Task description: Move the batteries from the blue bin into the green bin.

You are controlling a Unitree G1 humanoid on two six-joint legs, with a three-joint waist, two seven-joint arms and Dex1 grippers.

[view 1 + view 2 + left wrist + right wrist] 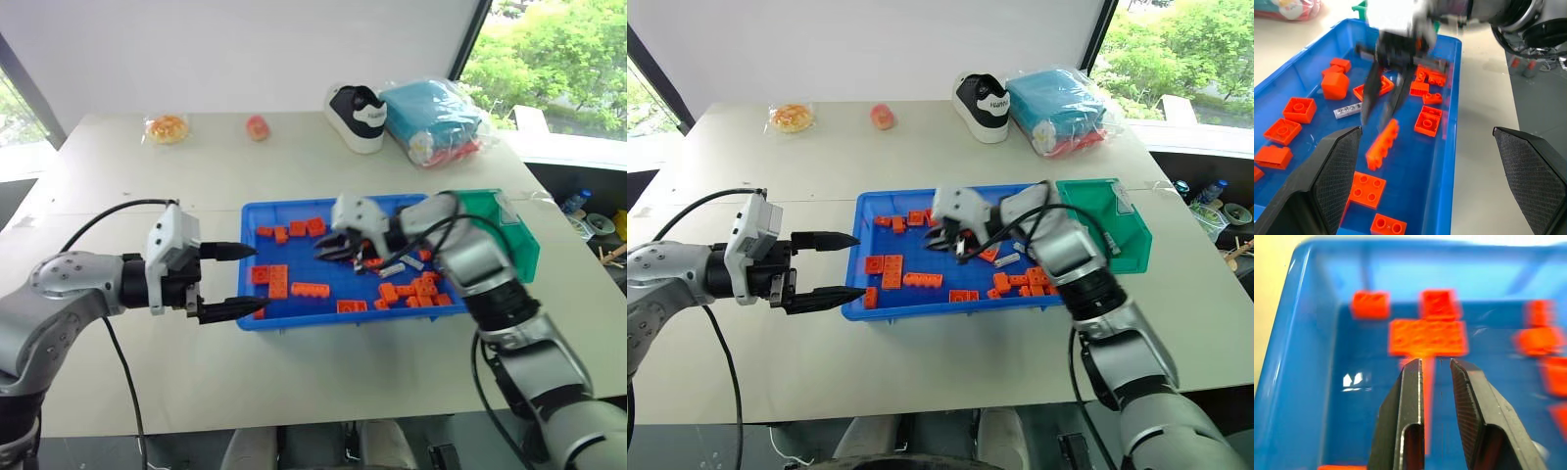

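Batteries (392, 267) lie among orange bricks (310, 290) in the blue bin (294, 322) near its right end, one already in the green bin (522, 245) just past that end, so most is left, while the right gripper (328, 251) hangs nearly shut with nothing seen between its tips, and the left gripper (243, 279) waits wide open, empty, at the left end.
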